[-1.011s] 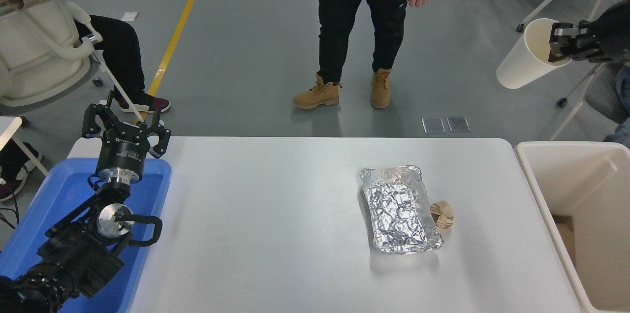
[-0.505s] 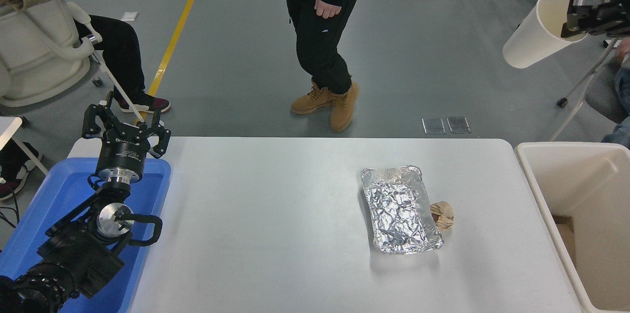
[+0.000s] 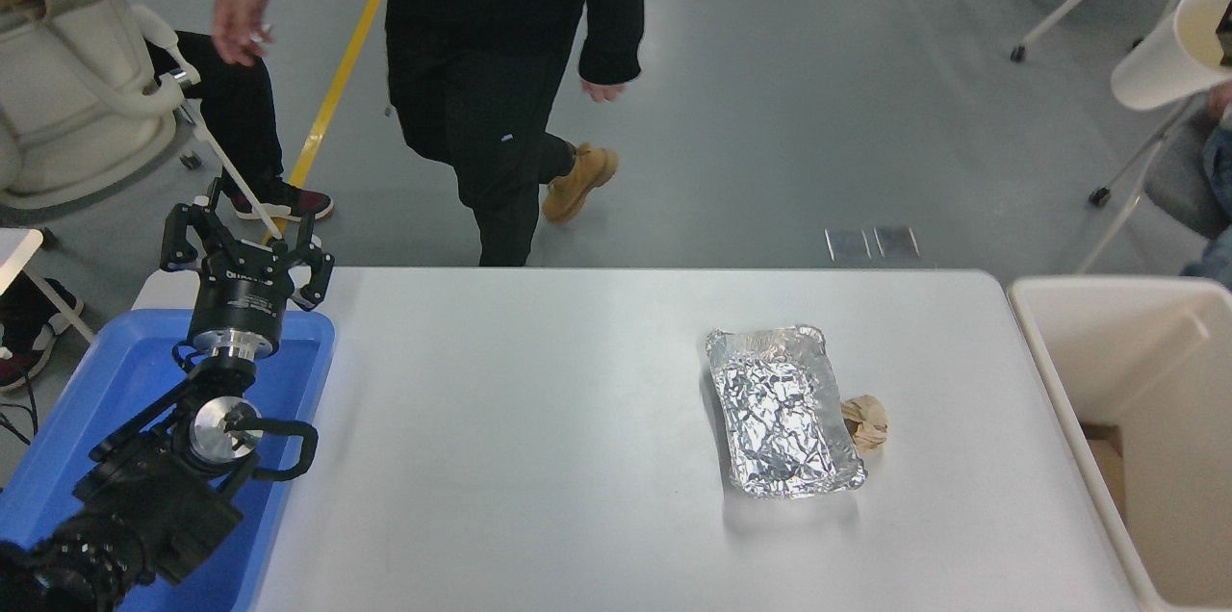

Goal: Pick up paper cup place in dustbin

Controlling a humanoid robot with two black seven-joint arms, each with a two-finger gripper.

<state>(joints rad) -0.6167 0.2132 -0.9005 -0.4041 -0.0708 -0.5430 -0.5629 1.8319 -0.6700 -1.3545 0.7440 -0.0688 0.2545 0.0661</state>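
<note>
The cream-white paper cup (image 3: pixel 1167 54) hangs tilted in the air at the far upper right, high above the floor beyond the table, its mouth toward the picture's edge. Only a dark sliver of my right gripper (image 3: pixel 1226 33) shows at the cup's rim, at the right edge; it grips the rim. The beige dustbin (image 3: pixel 1057 291) stands at the table's right end, below and nearer than the cup. My left gripper (image 3: pixel 245 242) is parked open above the blue tub (image 3: pixel 96 391) at the lower left.
A foil tray (image 3: pixel 784 410) lies on the white table (image 3: pixel 539 420) right of centre, with a crumpled brown paper wad (image 3: pixel 866 421) touching its right side. A person in black (image 3: pixel 500 63) walks past the table's far edge. Chairs and seated people are at both sides.
My right gripper has carried the cup further right and up, almost leaving the picture. The person in black has walked left along the far side. The left arm has not moved.
</note>
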